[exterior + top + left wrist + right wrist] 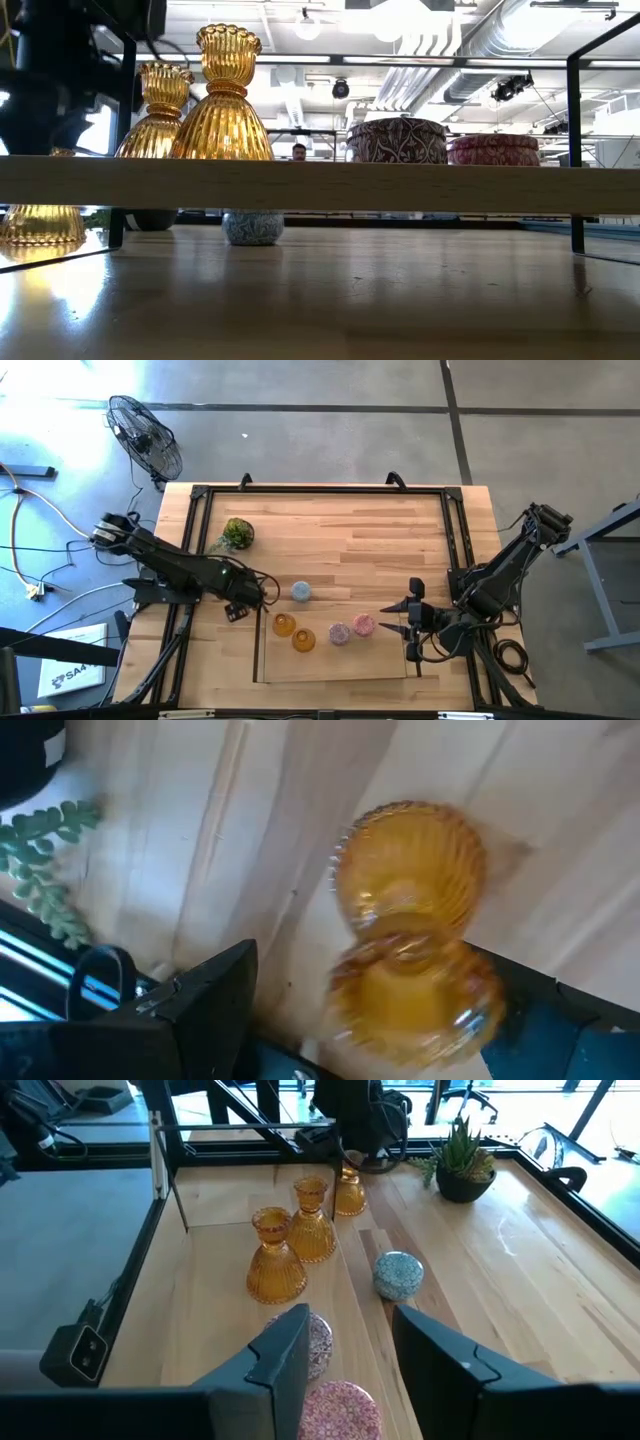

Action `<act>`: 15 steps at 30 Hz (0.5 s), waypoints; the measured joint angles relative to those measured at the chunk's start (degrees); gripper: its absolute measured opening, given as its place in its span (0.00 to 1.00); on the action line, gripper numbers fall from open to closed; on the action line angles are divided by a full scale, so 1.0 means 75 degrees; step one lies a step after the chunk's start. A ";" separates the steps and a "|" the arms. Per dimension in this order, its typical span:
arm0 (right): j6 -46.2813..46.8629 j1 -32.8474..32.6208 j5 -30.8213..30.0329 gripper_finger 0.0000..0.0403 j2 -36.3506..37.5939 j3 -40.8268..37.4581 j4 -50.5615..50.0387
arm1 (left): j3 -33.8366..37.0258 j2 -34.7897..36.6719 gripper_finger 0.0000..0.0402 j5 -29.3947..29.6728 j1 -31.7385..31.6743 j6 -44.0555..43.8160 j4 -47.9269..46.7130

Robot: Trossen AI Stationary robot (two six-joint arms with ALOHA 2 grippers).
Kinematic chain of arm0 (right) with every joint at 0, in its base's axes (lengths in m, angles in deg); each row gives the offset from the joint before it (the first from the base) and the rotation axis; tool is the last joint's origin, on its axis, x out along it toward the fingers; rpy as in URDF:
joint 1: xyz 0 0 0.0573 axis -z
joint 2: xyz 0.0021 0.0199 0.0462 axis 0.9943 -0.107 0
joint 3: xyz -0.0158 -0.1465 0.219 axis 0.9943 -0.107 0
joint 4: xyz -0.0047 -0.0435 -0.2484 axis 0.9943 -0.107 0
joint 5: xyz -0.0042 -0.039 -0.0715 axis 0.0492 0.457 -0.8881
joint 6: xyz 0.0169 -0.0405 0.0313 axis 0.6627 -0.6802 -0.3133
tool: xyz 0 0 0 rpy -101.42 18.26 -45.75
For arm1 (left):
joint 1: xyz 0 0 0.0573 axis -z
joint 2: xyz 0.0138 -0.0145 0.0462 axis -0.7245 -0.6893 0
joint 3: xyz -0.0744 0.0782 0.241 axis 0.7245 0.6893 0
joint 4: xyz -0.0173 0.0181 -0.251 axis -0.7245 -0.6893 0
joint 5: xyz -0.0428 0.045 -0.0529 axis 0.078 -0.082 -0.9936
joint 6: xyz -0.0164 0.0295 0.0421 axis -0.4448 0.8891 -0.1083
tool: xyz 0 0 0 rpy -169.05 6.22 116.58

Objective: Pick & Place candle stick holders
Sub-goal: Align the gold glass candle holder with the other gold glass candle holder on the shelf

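A pale wooden tray (385, 665) lies at the table's near middle. On it stand two amber holders (284, 624) (303, 640), a purple one (340, 632) and a pink one (363, 624). The pale blue holder (301, 592) stands just beyond the tray. The third amber holder (415, 935) stands on the table left of the tray (40, 225), under my left gripper (240, 606), which hides it from above. That gripper is open, its fingers on either side of the holder. My right gripper (386, 618) is open and empty, just right of the pink holder (340, 1410). My left gripper comes at the third amber holder from above, one finger (205, 1005) well apart from it and the other (545, 1015) close beside its wide part (470, 995). I cannot tell whether that finger touches it. The holder's foot is on the table.
A green plant ball (237, 533) sits on the table's far left part. A black frame (320, 490) runs around the tabletop. A fan (145, 435) stands on the floor beyond the left corner.
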 joint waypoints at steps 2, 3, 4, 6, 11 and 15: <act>0.0000 0.0000 0.0003 0.35 0.0000 0.0000 0.0004 | 0.0211 0.0002 0.78 0.0055 -0.0045 0.0161 0.0282; 0.0000 0.0000 0.0001 0.35 0.0000 0.0000 0.0004 | 0.0281 0.0004 0.78 0.0096 -0.0045 0.0296 0.0483; 0.0000 0.0000 0.0002 0.35 0.0000 0.0000 0.0004 | 0.0308 0.0004 0.78 0.0083 -0.0045 0.0436 0.0596; 0.0000 0.0000 -0.0001 0.35 0.0000 0.0000 0.0003 | 0.0325 0.0002 0.78 0.0098 -0.0023 0.0635 0.0747; -0.0002 0.0003 -0.0087 0.35 0.0000 0.0000 0.0003 | 0.0329 -0.0010 0.78 0.0091 -0.0025 0.0816 0.0881; -0.0003 0.0003 -0.0090 0.35 0.0000 0.0000 0.0003 | 0.0329 -0.0010 0.76 -0.0296 -0.0124 0.0844 0.0882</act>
